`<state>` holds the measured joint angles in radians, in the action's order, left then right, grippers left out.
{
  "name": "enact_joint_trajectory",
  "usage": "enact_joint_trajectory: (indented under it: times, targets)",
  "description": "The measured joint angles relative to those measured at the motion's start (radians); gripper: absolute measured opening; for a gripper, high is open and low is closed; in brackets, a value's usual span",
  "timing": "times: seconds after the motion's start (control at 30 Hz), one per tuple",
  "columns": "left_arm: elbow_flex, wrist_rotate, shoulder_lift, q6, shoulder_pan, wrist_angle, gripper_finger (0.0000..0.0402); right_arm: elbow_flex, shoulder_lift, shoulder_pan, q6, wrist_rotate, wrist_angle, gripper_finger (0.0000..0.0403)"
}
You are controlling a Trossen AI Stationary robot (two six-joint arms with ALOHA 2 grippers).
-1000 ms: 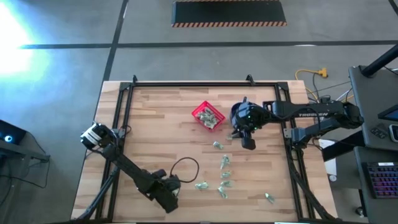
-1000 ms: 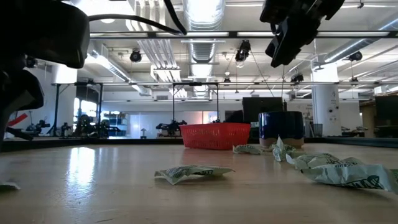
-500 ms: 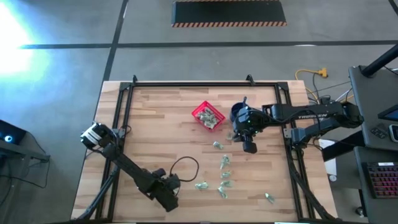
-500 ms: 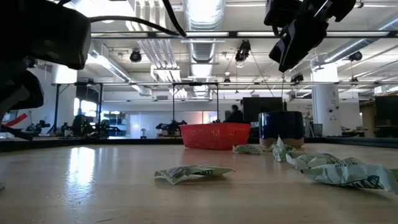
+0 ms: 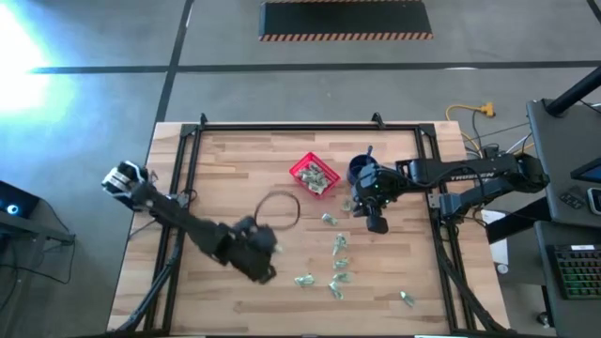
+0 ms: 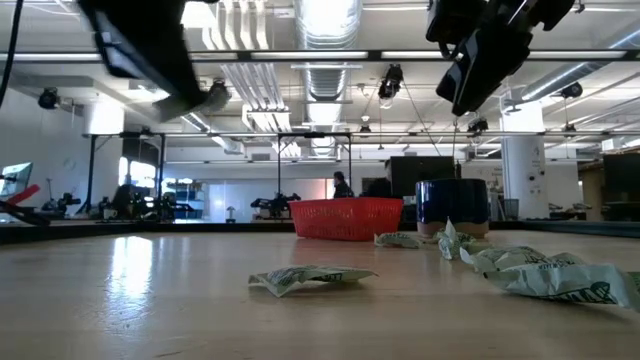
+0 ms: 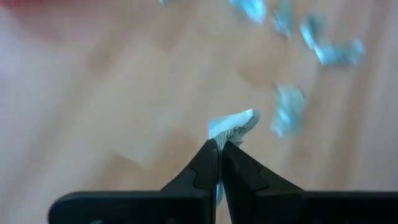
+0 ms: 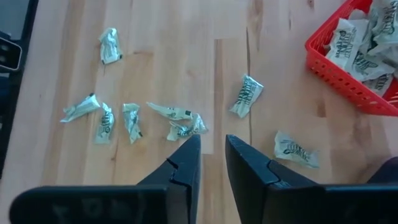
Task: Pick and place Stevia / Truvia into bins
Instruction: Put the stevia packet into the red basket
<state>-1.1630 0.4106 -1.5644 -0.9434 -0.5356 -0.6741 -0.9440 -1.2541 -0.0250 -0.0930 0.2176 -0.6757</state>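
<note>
Pale green-and-white Stevia sachets (image 5: 340, 244) lie scattered flat on the wooden table's right half; several more fill the red basket (image 5: 313, 176), which stands beside a dark blue mug (image 5: 362, 171). My left gripper (image 5: 266, 270) hangs above the table's middle, left of the loose sachets, shut on one sachet (image 7: 233, 126). My right gripper (image 8: 212, 155) hovers in front of the mug, slanting down over the loose sachets (image 8: 180, 121). Its fingers stand slightly apart with nothing between them. My left gripper pinches one end of a sachet (image 7: 221, 135) between its two fingertips. The rest of the sachet sticks out past the tips. The fingers slant down from the table's left. The sachet is lifted clear of the table.
A black cable loop (image 5: 279, 208) from the left arm hangs over the table's middle. Black frame rails (image 5: 188, 178) run along the table's left, right and far edges. Bare wood (image 5: 225, 169) lies left of the basket. A lone sachet (image 5: 407, 298) rests near the front right corner.
My left gripper has risen from the table's near edge and swung toward the far edge and the middle. The sachet that lay at the low view's left edge is gone from the table.
</note>
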Motion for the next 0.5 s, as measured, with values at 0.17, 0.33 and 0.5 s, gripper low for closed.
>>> enact_joint_trajectory:
  times: [0.17, 0.33, 0.5]
  targets:
    - [0.004, 0.113, 0.082, 0.203, 0.126, 0.004, 0.0001, 0.000, 0.000, 0.016, -0.035, 0.000, 0.000, 0.0063]
    - [0.005, 0.116, 0.098, 0.410, 0.287, 0.112, 0.0001, 0.000, 0.000, 0.042, -0.082, 0.000, 0.000, 0.0063]
    - [0.004, 0.024, 0.075, 0.628, 0.422, 0.269, 0.0001, 0.001, 0.000, 0.079, -0.140, 0.000, 0.000, 0.0061]
